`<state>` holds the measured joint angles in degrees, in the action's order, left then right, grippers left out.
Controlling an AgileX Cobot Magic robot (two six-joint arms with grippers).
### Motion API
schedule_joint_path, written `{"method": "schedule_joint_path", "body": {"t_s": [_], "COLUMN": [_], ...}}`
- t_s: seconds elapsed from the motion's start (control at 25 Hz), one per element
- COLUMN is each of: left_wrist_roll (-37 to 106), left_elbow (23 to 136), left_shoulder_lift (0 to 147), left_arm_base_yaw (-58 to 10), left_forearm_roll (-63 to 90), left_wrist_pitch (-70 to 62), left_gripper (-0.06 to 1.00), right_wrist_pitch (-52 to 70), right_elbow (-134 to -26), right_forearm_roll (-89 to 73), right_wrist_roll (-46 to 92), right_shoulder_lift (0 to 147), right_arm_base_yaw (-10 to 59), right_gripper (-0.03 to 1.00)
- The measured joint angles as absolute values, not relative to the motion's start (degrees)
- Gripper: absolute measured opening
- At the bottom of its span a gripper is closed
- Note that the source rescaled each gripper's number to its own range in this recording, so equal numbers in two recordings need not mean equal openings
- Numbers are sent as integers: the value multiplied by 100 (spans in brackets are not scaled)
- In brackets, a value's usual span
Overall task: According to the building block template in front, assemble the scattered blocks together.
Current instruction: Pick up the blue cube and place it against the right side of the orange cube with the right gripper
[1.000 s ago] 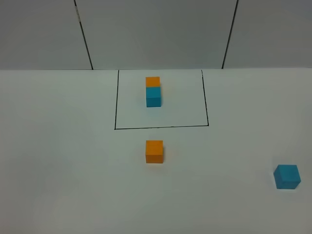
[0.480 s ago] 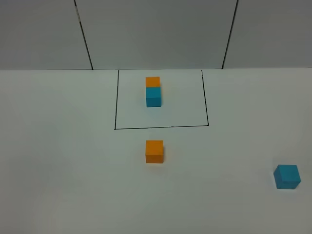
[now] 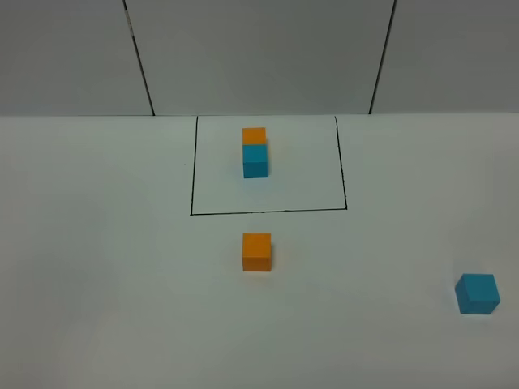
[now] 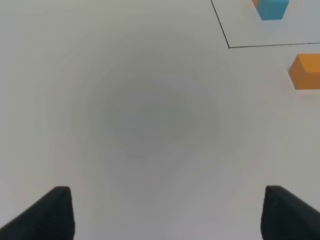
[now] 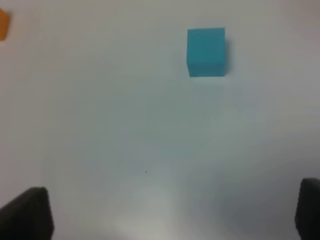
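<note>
- Far left: your left jaws are spread wide with nothing between them, over bare counter. The high camera shows neither arm.
- Moving in, the orange cube sits alone just outside the near line of the black rectangle. In the left wrist view the orange cube lies off to one side, not under the jaws, so I reckon a straight drop here closes on nothing.
- Centre: the building block template has orange at the back and cyan in front, the two touching. Reach carelessly across it and you could knock the pair and lose your reference.
- Right: the cyan cube is near the edge of the high view, well apart from its orange partner, so the scattered blocks are not yet joined. That means a long carry, and a skewed pinch could twist the cube or let it slip. Watch the order too; going by the template, cyan belongs on the near side.
- Far right: your right jaws are wide apart and empty, with the cyan cube ahead of them, not between them.
- Containers: none in sight. The rectangle comes closest, and it holds only the template.
</note>
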<state>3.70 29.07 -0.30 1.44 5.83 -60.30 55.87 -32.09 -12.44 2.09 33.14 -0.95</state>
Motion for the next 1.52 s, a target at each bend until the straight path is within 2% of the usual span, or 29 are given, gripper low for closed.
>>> {"method": "schedule_joint_path", "body": {"t_s": [0.28, 0.56, 0.84, 1.2, 1.28, 1.32, 1.36, 1.44, 1.48, 1.52], "left_wrist_roll": [370, 370, 370, 370, 370, 370, 370, 370, 370, 370], "left_elbow": [2907, 2907, 2907, 2907, 2907, 2907, 2907, 2907, 2907, 2907], "left_shoulder_lift": [-30, -30, -30, -30, -30, -30, -30, -30, -30, -30], "left_arm_base_yaw": [144, 144, 144, 144, 144, 144, 144, 144, 144, 144], "left_forearm_roll": [582, 576, 576, 576, 576, 576, 576, 576, 576, 576], "left_wrist_pitch": [-6023, -6020, -6020, -6020, -6020, -6020, -6020, -6020, -6020, -6020], "left_gripper": [83, 83, 83, 83, 83, 83, 83, 83, 83, 83], "right_wrist_pitch": [4025, 3627, 3426, 3088, 3062, 3053, 3041, 3065, 3127, 3244], "right_elbow": [-3610, -4554, -4978, -4989, -4994, -4997, -5003, -5064, -5142, -5222], "right_forearm_roll": [-1822, -1843, -1341, -670, -617, -604, -598, -594, -600, -593], "right_wrist_roll": [1001, 1108, 678, 194, 138, 118, 103, 64, 0, 0], "right_shoulder_lift": [6543, 8903, 9941, 10404, 10480, 10506, 10511, 10511, 10511, 10514], "right_arm_base_yaw": [-89, 342, 361, 361, 361, 361, 361, 361, 366, 383], "right_gripper": [99, 99, 99, 98, 86, 73, 55, 12, 0, 1]}}
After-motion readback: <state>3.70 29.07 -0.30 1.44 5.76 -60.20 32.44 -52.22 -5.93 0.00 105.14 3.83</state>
